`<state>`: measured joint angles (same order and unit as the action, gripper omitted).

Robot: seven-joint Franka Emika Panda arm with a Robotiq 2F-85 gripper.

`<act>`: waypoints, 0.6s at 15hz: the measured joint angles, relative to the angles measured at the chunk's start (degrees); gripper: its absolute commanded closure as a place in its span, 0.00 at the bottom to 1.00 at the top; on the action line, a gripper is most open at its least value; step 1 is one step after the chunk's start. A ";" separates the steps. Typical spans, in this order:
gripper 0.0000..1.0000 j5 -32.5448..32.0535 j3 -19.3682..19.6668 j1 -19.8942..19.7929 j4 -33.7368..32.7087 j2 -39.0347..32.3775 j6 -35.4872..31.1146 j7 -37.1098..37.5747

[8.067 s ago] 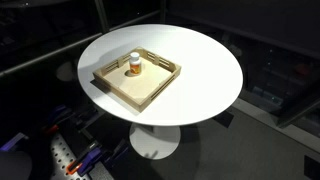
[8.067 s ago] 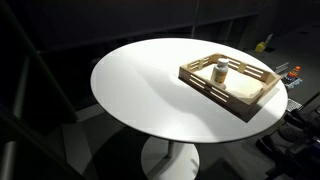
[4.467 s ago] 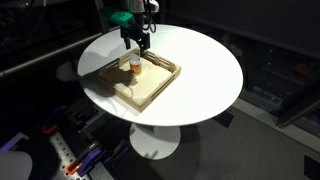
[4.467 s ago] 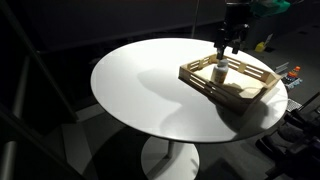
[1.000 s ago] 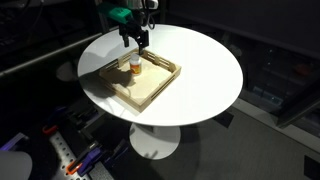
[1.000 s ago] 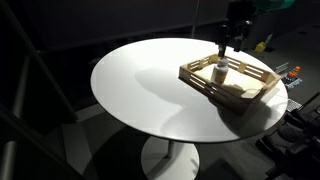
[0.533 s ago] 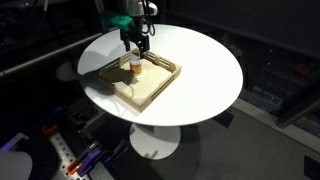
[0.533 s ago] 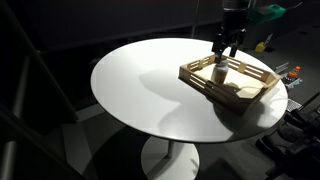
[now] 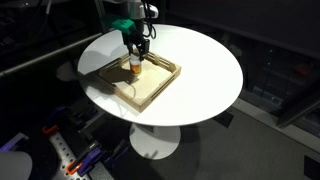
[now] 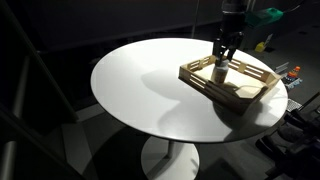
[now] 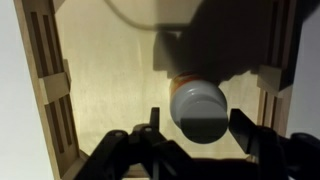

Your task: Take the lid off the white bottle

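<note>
The white bottle (image 9: 135, 68) with an orange body stands upright in the light wooden tray (image 9: 150, 88); it also shows in an exterior view (image 10: 220, 72). Its round white lid (image 11: 197, 108) sits on top, seen from above in the wrist view. My gripper (image 9: 137, 50) hangs directly over the bottle, also seen in an exterior view (image 10: 224, 55). In the wrist view the gripper (image 11: 198, 120) is open, with one finger on each side of the lid and small gaps between fingers and lid.
The tray's slatted walls (image 11: 52, 90) rise on both sides of the bottle. The tray sits near the edge of a round white table (image 9: 205, 70), which also shows in an exterior view (image 10: 150, 85). Dark floor and clutter surround the table.
The gripper has come down a little toward the bottle over the last second, so the lid now lies between its fingers. The bottle and tray have not moved.
</note>
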<state>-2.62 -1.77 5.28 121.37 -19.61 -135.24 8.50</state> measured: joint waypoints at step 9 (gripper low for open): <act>0.51 -0.13 0.02 0.04 -0.39 0.00 -0.03 0.02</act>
<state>-2.75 -1.74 5.32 120.97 -19.61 -135.27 8.53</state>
